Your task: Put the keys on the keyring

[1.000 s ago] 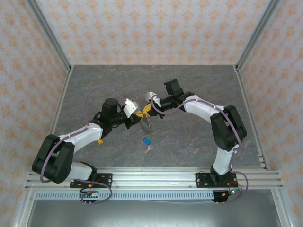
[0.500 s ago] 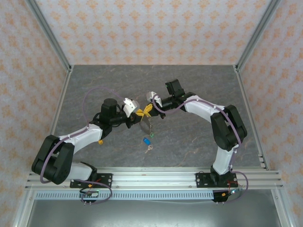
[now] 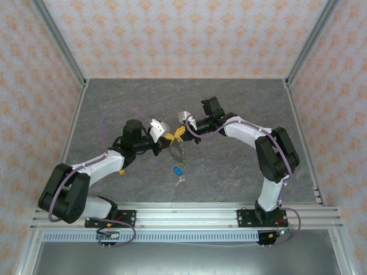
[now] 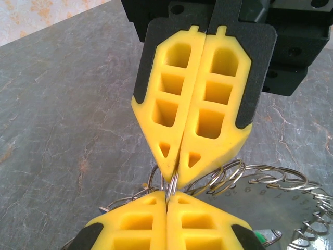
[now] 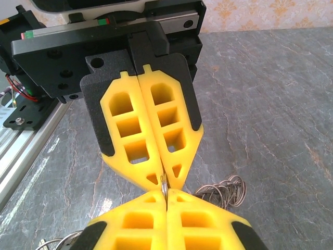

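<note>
Currently gripping: left tool [image 4: 167, 195] is pressing its yellow fingers fully together on a strand of the keyring [image 4: 231, 172]; right tool [image 5: 165, 192] is doing the same, meeting it tip to tip.
Keyring position: it is hanging between the two tools, raised off the desk [image 3: 241, 166] near its middle, with wire coils trailing to one side.
Keys position: a blue key [image 3: 178, 171] and a small silvery key [image 3: 180, 180] are lying on the desk just beside each other, nearer the arm bases and apart from the ring.
Handling, keyring: judged light, thin and springy; the wire is likely twisting or slipping under a loose pinch, so a firm hold near the opening is looking advisable.
Handling, keys: judged tiny, stiff and light; the coloured head is offering the best purchase, leaving the hole free.
Risk: the coils are looking liable to snag on the fingertips.
</note>
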Robot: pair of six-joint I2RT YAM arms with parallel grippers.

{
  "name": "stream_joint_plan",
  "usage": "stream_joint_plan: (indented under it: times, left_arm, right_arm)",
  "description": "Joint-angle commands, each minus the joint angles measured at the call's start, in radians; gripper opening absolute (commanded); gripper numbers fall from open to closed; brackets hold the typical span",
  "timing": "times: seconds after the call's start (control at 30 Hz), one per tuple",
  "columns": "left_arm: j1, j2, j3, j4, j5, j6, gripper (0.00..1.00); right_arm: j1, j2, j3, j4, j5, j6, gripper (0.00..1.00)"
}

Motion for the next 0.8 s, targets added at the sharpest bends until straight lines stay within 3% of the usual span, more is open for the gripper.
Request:
stream_joint_plan:
  times: [0.0, 0.07, 0.23, 0.4, 0.53, 0.63, 0.77]
  left_arm:
    - [-0.004, -0.021, 0.038, -0.013, 0.002, 0.037, 0.00]
    - [-0.004, -0.022, 0.054, -0.061, 0.005, 0.062, 0.00]
    - [-0.005, -0.032, 0.056, -0.129, -0.051, 0.056, 0.00]
    - [-0.005, -0.049, 0.053, -0.162, -0.093, 0.045, 0.00]
    - [-0.005, -0.035, 0.084, -0.240, -0.086, 0.069, 0.00]
    - [-0.005, -0.018, 0.120, -0.311, -0.076, 0.076, 0.00]
    - [-0.007, -0.011, 0.153, -0.393, -0.090, 0.087, 0.00]
  right_arm:
    - [0.004, -0.059, -0.039, -0.006, -0.004, -0.015, 0.10]
    - [0.004, -0.078, -0.061, -0.002, 0.079, -0.008, 0.28]
    - [0.004, -0.172, -0.163, 0.115, 0.300, 0.162, 0.32]
    - [0.019, -0.252, -0.277, 0.314, 0.320, 0.490, 0.37]
    - [0.118, -0.256, -0.368, 0.522, 0.401, 0.794, 0.39]
    - [0.213, -0.258, -0.402, 0.546, 0.518, 0.886, 0.41]
    - [0.243, -0.270, -0.481, 0.638, 0.712, 1.069, 0.46]
